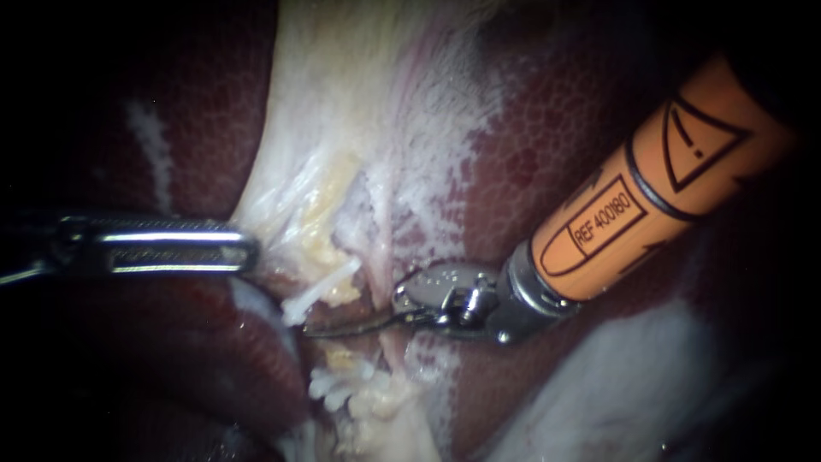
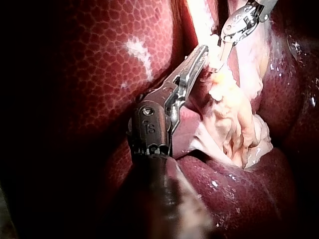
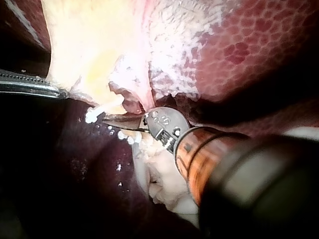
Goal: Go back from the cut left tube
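Cut tube [image 1: 342, 295] nr R instrument [image 1: 351, 315], gaping.

The pale, whitish cut left tube [image 1: 325, 289] lies in two separated pieces. A short stub slants downward above the gap, its end beaded white; a lumpy cream stump sits below.

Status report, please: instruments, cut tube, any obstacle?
Left instrument shut on pale tissue. Right instrument closed, jaws beside the cut tube, ends apart. Pink strand close by jaws.

Mottled red liver [image 1: 556, 128] beneath pale tissue [image 1: 342, 111]
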{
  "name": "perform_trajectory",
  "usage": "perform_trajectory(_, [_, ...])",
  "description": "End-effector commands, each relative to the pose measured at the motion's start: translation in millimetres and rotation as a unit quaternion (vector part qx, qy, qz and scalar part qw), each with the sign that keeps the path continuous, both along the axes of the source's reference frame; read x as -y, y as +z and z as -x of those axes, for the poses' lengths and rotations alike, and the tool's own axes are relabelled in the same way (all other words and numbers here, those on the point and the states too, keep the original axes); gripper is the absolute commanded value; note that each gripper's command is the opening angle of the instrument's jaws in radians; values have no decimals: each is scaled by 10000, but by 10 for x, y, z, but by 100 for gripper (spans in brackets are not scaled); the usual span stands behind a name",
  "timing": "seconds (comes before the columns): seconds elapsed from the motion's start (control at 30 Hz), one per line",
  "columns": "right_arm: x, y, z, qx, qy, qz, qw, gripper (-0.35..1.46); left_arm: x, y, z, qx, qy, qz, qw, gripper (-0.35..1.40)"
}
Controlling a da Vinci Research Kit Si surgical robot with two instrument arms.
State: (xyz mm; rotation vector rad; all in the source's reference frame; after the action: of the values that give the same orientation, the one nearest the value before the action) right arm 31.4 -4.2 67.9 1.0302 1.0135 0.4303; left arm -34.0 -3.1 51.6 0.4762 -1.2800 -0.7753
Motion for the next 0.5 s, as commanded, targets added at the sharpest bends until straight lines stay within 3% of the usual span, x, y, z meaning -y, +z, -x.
perform_trajectory(0.03, [0, 0, 0, 0, -2, -1, 10000, -35, 0, 0, 0, 1, 2, 0, 10000, -35])
perform_trajectory(0.5, [-1, 0, 1, -87, 74, -32, 9999, -33, 0, 0, 0, 2, 3, 1, 10000, -35])
